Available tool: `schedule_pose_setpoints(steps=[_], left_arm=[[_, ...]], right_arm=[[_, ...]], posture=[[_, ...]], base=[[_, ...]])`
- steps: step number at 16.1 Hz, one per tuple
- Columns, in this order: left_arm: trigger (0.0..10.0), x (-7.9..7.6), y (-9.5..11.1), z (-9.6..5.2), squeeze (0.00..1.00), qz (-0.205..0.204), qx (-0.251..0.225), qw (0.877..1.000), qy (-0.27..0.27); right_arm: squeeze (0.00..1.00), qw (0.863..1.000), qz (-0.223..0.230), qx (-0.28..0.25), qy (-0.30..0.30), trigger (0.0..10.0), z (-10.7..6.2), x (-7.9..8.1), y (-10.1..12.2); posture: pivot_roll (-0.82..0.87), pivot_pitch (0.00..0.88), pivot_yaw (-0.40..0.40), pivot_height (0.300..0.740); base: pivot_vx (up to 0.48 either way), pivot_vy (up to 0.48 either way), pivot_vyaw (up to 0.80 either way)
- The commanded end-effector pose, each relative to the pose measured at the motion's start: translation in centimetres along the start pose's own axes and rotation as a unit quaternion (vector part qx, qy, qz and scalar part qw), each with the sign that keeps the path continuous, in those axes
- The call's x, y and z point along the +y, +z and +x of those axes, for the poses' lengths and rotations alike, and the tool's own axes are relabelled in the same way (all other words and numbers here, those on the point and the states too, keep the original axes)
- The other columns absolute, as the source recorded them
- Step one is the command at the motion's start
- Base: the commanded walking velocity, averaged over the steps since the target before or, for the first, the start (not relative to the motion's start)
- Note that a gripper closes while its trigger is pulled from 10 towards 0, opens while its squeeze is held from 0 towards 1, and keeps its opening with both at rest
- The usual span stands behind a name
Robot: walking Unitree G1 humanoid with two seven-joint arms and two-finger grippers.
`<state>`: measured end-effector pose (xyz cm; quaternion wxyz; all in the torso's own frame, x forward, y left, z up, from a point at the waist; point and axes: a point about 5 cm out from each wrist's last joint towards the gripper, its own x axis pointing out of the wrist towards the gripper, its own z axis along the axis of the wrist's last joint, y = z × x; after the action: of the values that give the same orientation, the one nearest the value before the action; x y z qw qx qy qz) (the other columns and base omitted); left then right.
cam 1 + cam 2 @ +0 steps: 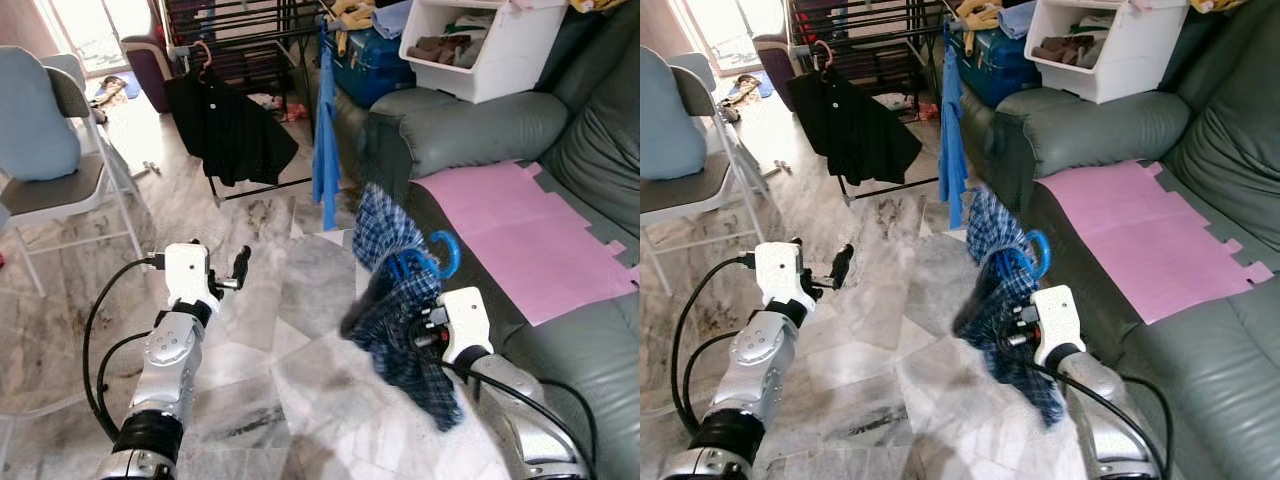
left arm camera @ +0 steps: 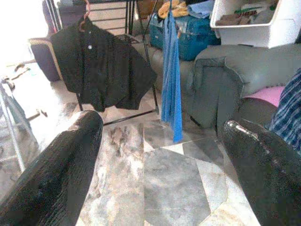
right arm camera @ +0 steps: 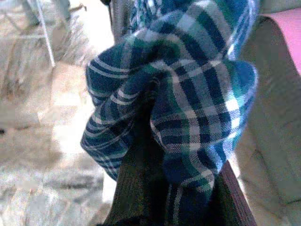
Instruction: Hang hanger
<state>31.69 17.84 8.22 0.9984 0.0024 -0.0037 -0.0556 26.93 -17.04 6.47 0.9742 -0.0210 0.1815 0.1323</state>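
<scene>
Clearly light and floppy, the blue-and-white plaid shirt (image 1: 405, 300) on its rigid blue plastic hanger (image 1: 440, 255) hangs pinched in the right gripper (image 1: 418, 335) beside the grey sofa (image 1: 470, 130), best gripped at the stiff hook, while the left gripper (image 1: 232, 272) hovers spread and empty.

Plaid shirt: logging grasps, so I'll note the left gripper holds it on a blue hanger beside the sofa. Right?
Wrong arm. The right gripper holds the plaid shirt on the blue hanger beside the sofa, as the left eye view shows.
</scene>
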Motion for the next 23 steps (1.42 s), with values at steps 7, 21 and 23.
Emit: schedule_pose_setpoints(steps=[7, 21, 23], left_arm=[[10.0, -0.6, 0.1, -0.4, 1.00, -0.020, 0.004, 1.000, -0.007], [10.0, -1.0, 0.5, -0.3, 0.00, -0.022, 0.003, 1.000, -0.016], [10.0, -1.0, 0.5, -0.3, 0.00, -0.022, 0.005, 1.000, -0.015]], right_arm=[[0.00, 0.999, 0.032, -0.026, -0.029, 10.0, -0.3, 0.0, 1.3], [0.00, 0.999, 0.021, -0.036, -0.010, 10.0, -0.4, 0.6, 1.8], [0.00, 0.999, 0.020, -0.035, -0.008, 10.0, -0.4, 0.6, 1.9]], posture=[[-0.17, 0.000, 0.043, 0.740], [-0.18, 0.000, 0.053, 0.740], [-0.18, 0.000, 0.053, 0.740]], base=[[0.000, 0.000, 0.00], [0.397, 0.000, 0.26], [0.429, 0.000, 0.00]])
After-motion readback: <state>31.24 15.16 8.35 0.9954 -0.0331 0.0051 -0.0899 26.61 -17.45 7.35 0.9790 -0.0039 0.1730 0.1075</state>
